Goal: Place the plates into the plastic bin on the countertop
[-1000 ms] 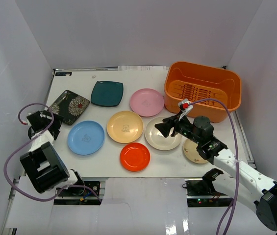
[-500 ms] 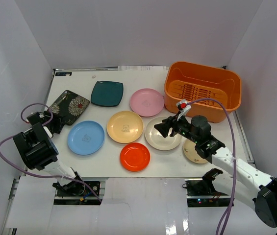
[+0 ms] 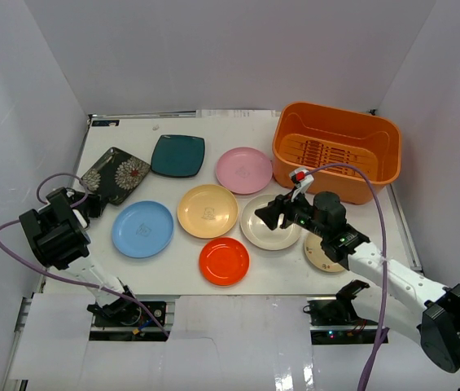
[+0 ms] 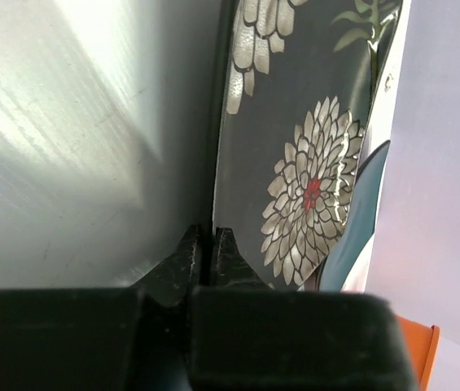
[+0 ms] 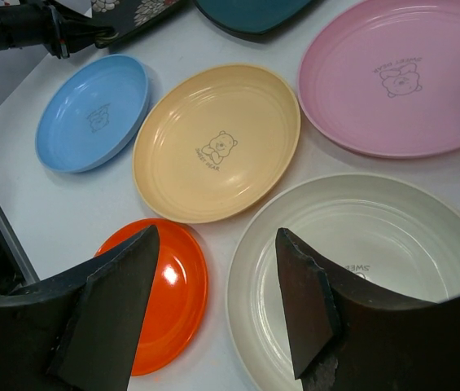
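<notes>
Several plates lie on the white countertop [image 3: 173, 273]: black patterned [image 3: 116, 175], dark teal [image 3: 177, 155], pink [image 3: 244, 169], yellow [image 3: 207, 210], light blue [image 3: 142, 229], red-orange [image 3: 224, 261], cream [image 3: 264, 236] and small beige [image 3: 321, 254]. The orange plastic bin [image 3: 282, 155] stands at the back right with nothing in it. My left gripper [image 4: 209, 240] is shut on the near rim of the black patterned plate [image 4: 303, 163]. My right gripper [image 5: 217, 236] hangs open over the cream plate [image 5: 360, 244], holding nothing.
White walls close in the countertop on three sides. The right arm's purple cable [image 3: 376, 204] arcs in front of the bin. In the right wrist view the left gripper [image 5: 59, 37] shows at the top left, beside the light blue plate [image 5: 91, 110].
The left arm has dropped lower and its gripper has gone from open to shut on the patterned plate's rim. The right arm has shifted only slightly.
</notes>
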